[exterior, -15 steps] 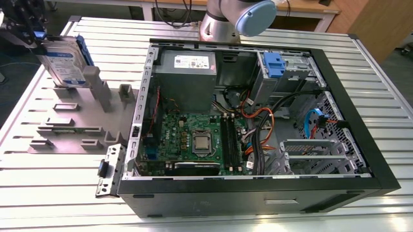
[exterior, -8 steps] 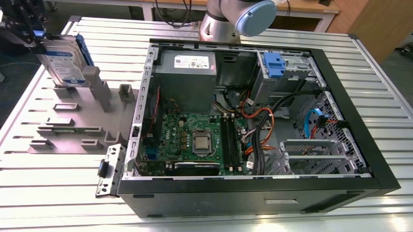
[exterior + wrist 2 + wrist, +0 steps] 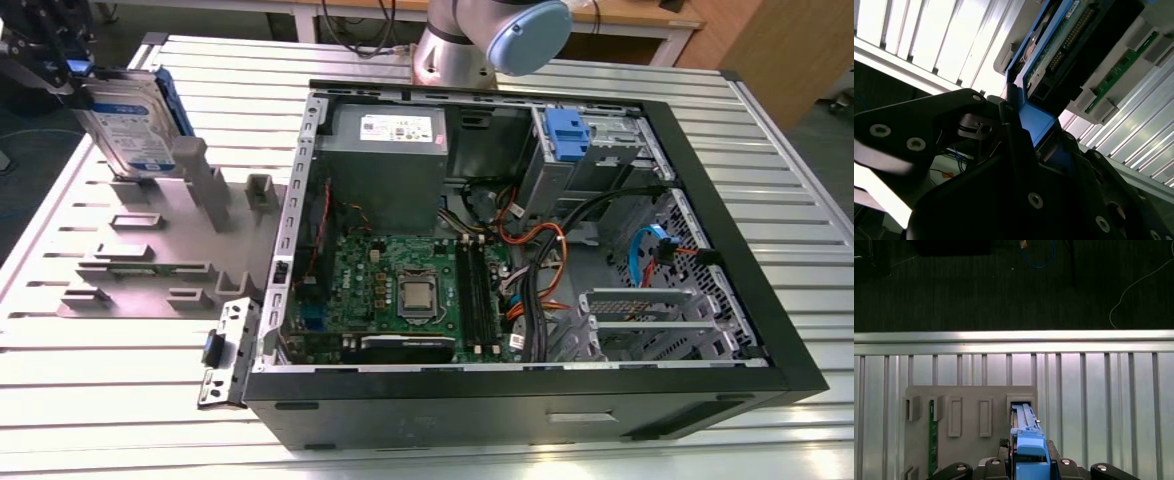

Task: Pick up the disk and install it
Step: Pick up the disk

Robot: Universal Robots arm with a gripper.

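Observation:
The disk [image 3: 130,120] stands on edge at the far end of the grey fixture plate [image 3: 140,265], at the exterior view's left. It is silver with a white-and-blue label and a blue carrier frame. Its lower end sits at a slot [image 3: 1022,407] of the fixture; I cannot tell whether it rests in the slot or hangs just above. My gripper [image 3: 78,82] is opening around the disk's upper end. In both wrist views the blue carrier [image 3: 1029,447] [image 3: 1036,125] sits between the black fingers [image 3: 1009,145], and the disk's circuit side [image 3: 1069,35] shows beyond them.
An open computer case [image 3: 747,250] lies at the exterior view's right, with a motherboard [image 3: 407,290], a grey power supply [image 3: 387,150], orange and black cables [image 3: 547,260] and a blue bracket [image 3: 567,135] in the drive bay. A green memory stick [image 3: 932,435] stands in the fixture. The arm's base [image 3: 467,45] rises behind the case.

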